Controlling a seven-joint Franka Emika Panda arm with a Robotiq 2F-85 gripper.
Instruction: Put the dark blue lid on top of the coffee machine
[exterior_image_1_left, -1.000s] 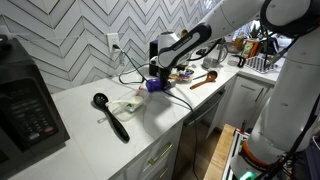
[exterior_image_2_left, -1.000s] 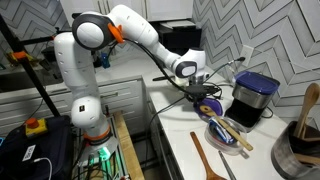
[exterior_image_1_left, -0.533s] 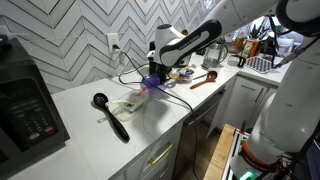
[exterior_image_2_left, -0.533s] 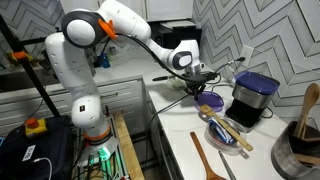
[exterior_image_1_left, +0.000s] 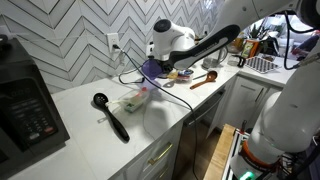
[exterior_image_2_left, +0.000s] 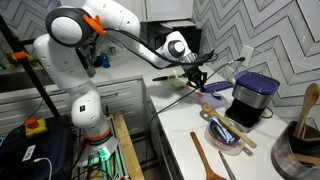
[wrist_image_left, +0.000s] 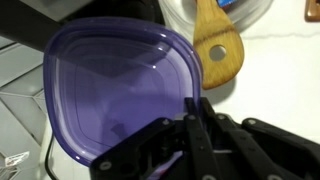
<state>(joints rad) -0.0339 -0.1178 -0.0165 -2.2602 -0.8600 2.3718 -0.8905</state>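
The dark blue lid (wrist_image_left: 115, 85) is translucent blue-purple and fills most of the wrist view. My gripper (wrist_image_left: 190, 112) is shut on its edge. In an exterior view the gripper (exterior_image_1_left: 155, 66) holds the lid (exterior_image_1_left: 148, 69) in the air above the white counter (exterior_image_1_left: 90, 135), near the wall outlet. In an exterior view the gripper (exterior_image_2_left: 193, 72) is up and to the left of the black coffee machine (exterior_image_2_left: 250, 103), apart from it. The machine has a dark bluish top. The arm hides most of the machine in the view where the microwave shows.
A black microwave (exterior_image_1_left: 25, 100) stands at the counter's left end. A black ladle (exterior_image_1_left: 110, 115) and a clear plastic container (exterior_image_1_left: 130, 100) lie below the lid. A wooden spoon (wrist_image_left: 218, 50) lies beside a white bowl (wrist_image_left: 250, 15). A bowl with wooden utensils (exterior_image_2_left: 225, 132) sits before the machine.
The gripper has risen from the counter with the lid in it and tilted it. The lid now hangs clear of the surface.
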